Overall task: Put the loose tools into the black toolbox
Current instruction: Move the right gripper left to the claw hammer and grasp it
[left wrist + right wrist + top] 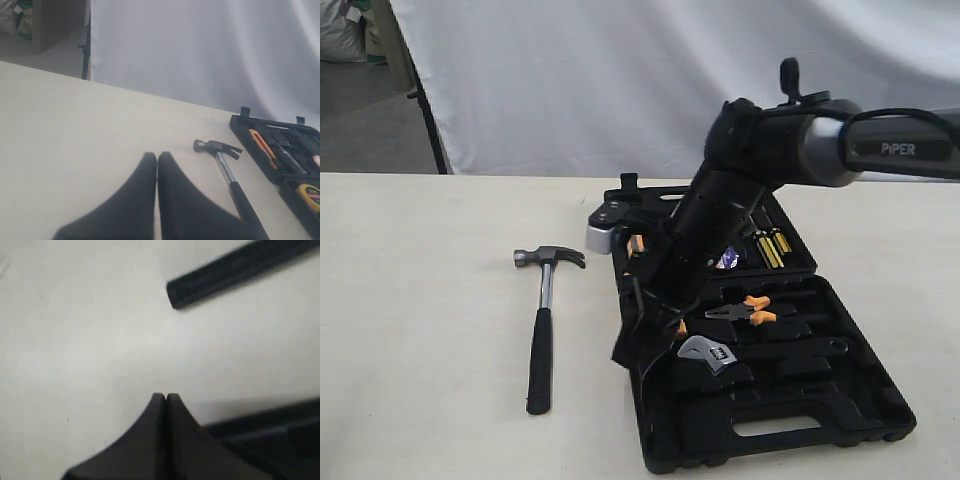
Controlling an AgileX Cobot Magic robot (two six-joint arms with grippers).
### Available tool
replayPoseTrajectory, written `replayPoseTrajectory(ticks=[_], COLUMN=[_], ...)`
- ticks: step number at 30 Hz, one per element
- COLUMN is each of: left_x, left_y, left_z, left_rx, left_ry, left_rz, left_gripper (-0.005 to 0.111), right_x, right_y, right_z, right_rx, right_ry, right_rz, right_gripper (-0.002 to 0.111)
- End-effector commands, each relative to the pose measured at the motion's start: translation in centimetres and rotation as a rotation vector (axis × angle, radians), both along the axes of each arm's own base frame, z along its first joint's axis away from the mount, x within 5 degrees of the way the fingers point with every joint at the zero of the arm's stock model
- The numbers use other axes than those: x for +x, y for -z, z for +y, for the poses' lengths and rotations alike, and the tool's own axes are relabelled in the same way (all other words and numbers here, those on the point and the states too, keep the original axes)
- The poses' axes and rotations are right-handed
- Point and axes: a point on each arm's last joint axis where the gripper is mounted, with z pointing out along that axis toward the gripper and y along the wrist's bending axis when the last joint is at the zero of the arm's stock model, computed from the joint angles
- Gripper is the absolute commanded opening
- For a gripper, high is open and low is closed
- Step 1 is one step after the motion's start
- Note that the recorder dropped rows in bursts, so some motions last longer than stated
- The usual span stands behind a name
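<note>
Your right pincer (165, 397) is pinched closed, empty: spread it wide, then straddle the claw hammer (235, 272) by its handle just ahead, avoiding the black toolbox (280, 432) beside it

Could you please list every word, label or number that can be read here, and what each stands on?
"PiPER": on the dark panel of the right arm, exterior view.
Label on the tape roll: too blurred to read.
Face of the yellow tape measure: too small to read.
No other text shows.
</note>
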Motion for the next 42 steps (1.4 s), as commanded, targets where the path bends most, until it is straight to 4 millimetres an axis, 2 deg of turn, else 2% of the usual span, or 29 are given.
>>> replayPoseTrajectory(ticks=[1, 4, 6, 7, 10, 15, 18, 23, 27, 31, 35, 39, 42], left_x=[-0.1, -0.1, -0.1, -0.1, -0.1, -0.1, -0.1, -0.1, -0.1, -0.1, -0.1, -0.1, -0.1], left_y=[-0.2, -0.2, -0.2, -0.2, -0.2, -0.2, -0.2, -0.2, -0.2, -0.2, -0.2, -0.2, -0.2], left_z=[0.1, 0.1, 0.1, 0.1, 0.1, 0.1, 0.1, 0.1, 0.1, 0.1, 0.1, 0.1, 0.1], left_rx=[0.002, 0.002, 0.002, 0.002, 0.002, 0.002, 0.002, 0.002, 0.002, 0.002, 0.002, 0.002, 0.002], left_ry=[-0.026, -0.026, -0.026, -0.026, -0.026, -0.026, -0.026, -0.026, -0.026, -0.026, -0.026, -0.026, -0.026], left_rz=[-0.013, -0.013, -0.013, -0.013, -0.013, -0.013, -0.013, -0.013, -0.013, -0.013, -0.013, -0.013, -0.013], left_gripper=[0.001, 0.001, 0.001, 0.001, 0.001, 0.001, 0.001, 0.001, 0.001, 0.001, 0.001, 0.001, 0.001], right_x=[-1.3, -2.0, -1.9, -1.5, -0.6, -0.1, 0.3, 1.2, 1.5, 2.4, 4.4, 6.0, 6.2], right_y=[-0.9, -1.3, -1.4, -1.3, -0.9, 0.3, 1.0, 2.4, 4.1, 5.4, 6.8, 6.7, 6.2], right_z=[2.3, 4.1, 5.5, 6.5, 7.9, 9.6, 10.1, 10.1, 10.3, 11.5, 12.1, 11.9, 11.7], right_rx=[0.103, 0.2, 0.252, 0.267, 0.283, 0.322, 0.346, 0.351, 0.322, 0.327, 0.328, 0.33, 0.31], right_ry=[0.028, 0.053, 0.105, 0.216, 0.467, 0.585, 0.627, 0.678, 0.669, 0.658, 0.666, 0.729, 0.675], right_rz=[0.014, 0.012, -0.076, -0.139, -0.205, -0.355, -0.43, -0.487, -0.476, -0.474, -0.451, -0.361, -0.329], right_gripper=[0.0, 0.0, 0.0, 0.0, 0.0, 0.0, 0.004, 0.038, 0.054, 0.057, 0.057, 0.057, 0.057])
